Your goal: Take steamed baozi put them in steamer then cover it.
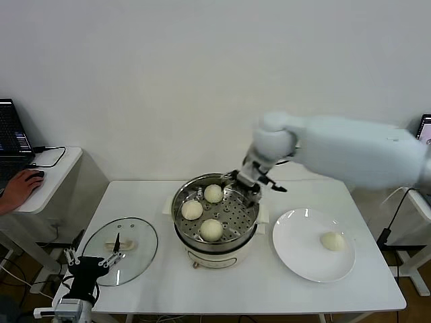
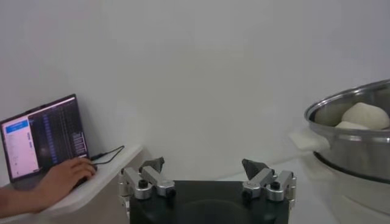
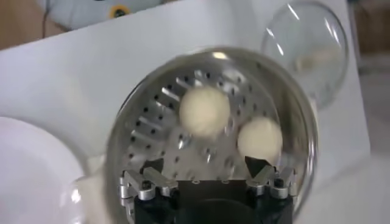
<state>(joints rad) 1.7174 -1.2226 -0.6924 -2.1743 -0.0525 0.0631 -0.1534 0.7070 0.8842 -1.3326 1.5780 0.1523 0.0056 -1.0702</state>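
The steamer (image 1: 180,202) stands mid-table on its cream base, uncovered. Three baozi lie in its basket: one at the back (image 1: 213,193), one on the left (image 1: 192,210), one at the front (image 1: 211,229). A fourth baozi (image 1: 332,241) lies on the white plate (image 1: 296,259) to the right. My right gripper (image 1: 248,190) hangs open and empty over the steamer's far right rim. Its wrist view shows the gripper (image 3: 207,164) above the perforated floor (image 3: 164,131), with two baozi (image 3: 205,111) (image 3: 260,139). My left gripper (image 1: 87,266) is parked open at the table's front left corner.
The glass lid (image 1: 135,242) lies flat on the table left of the steamer, and shows in the right wrist view (image 3: 308,49). A side desk at the left holds a laptop (image 2: 42,137) and a person's hand (image 1: 20,188). The left wrist view shows the steamer's wall (image 2: 359,143).
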